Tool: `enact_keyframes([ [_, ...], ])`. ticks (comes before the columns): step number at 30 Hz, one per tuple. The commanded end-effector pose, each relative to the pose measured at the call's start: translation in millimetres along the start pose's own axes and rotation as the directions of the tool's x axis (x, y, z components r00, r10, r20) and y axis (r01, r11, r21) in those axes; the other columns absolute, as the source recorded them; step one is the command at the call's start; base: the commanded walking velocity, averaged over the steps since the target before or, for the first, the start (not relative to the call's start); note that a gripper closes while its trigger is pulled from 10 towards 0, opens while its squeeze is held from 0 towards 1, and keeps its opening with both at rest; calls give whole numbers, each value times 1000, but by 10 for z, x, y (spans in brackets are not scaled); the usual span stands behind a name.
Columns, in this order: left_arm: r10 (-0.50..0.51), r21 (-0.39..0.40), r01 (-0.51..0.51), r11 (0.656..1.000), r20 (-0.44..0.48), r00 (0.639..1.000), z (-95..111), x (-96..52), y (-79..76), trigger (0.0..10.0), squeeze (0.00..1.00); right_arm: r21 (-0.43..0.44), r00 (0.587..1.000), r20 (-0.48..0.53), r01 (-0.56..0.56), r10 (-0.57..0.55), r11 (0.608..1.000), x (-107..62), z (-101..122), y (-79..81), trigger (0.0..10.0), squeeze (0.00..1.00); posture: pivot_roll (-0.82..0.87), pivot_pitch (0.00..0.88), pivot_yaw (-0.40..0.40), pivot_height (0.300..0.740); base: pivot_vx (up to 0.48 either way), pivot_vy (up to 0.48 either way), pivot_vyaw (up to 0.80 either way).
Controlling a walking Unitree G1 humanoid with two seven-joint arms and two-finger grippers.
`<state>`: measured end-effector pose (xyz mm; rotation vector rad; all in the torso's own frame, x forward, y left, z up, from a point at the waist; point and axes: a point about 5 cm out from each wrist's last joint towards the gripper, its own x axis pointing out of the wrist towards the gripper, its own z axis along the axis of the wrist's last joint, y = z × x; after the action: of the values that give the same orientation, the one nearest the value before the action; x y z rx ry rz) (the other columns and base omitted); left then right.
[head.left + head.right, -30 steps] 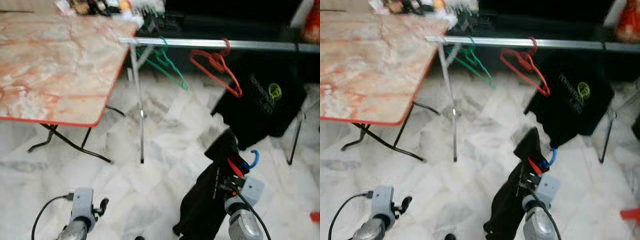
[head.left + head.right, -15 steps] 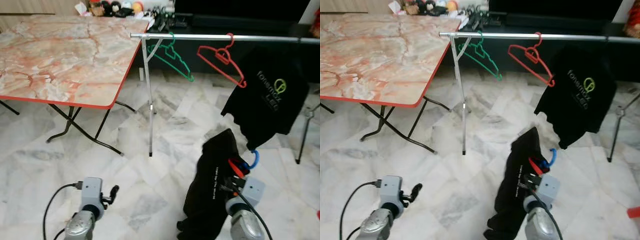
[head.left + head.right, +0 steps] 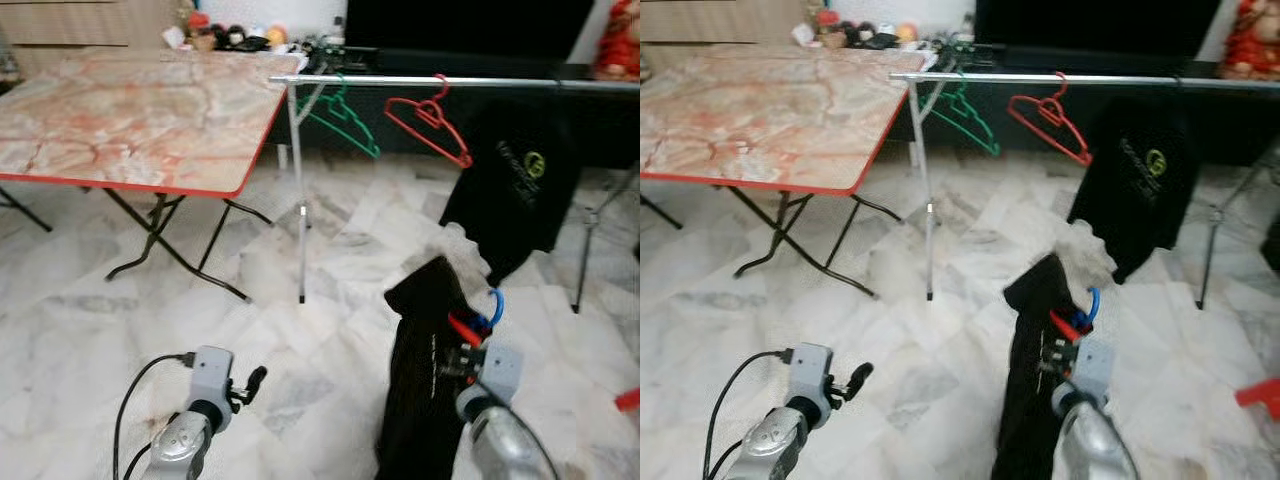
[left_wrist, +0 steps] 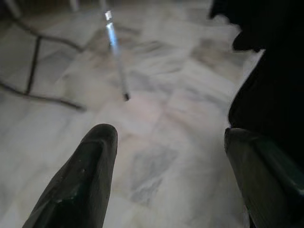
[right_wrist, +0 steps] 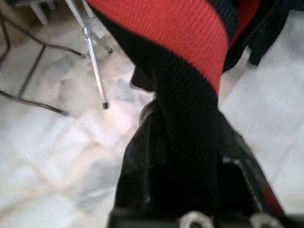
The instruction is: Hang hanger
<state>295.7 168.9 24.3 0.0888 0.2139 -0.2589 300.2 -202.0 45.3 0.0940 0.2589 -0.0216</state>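
Open marble floor [image 3: 330, 340] lies between robot and rail [image 3: 420, 80]. The right gripper [image 3: 470, 345] clamps a garment-draped hanger [image 3: 487, 308] (blue hook up), low, well short of it; left gripper [image 4: 166, 156] gapes empty. The table [image 3: 130, 110] edge flanks left.

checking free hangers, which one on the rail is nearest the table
The green hanger, at the rail end beside the table; the red hanger hangs further right, the black shirt beyond.

This is looking like a lived-in home room: pale marbled floor tiles [image 3: 120, 310] are covering the ground, a folding table [image 3: 140, 120] with a marble-pattern top is standing beside a metal clothes rail [image 3: 420, 80] carrying hangers, and small toys and ornaments [image 3: 235, 35] are crowding a low dark cabinet [image 3: 400, 110] behind it.
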Motion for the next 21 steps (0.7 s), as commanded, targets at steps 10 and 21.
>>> enact_keyframes([
  [10,-308,235,296,926,16,951,343,101,-151,10000,0,-429,835,-241,-548,494,718,93,347,360,10000,0,67,159,-41,740,0,0,0],
  [21,-471,452,490,746,-163,867,395,90,-150,10000,0,-492,550,-522,-819,652,296,-120,581,311,10000,0,50,195,-45,740,0,0,0],
])
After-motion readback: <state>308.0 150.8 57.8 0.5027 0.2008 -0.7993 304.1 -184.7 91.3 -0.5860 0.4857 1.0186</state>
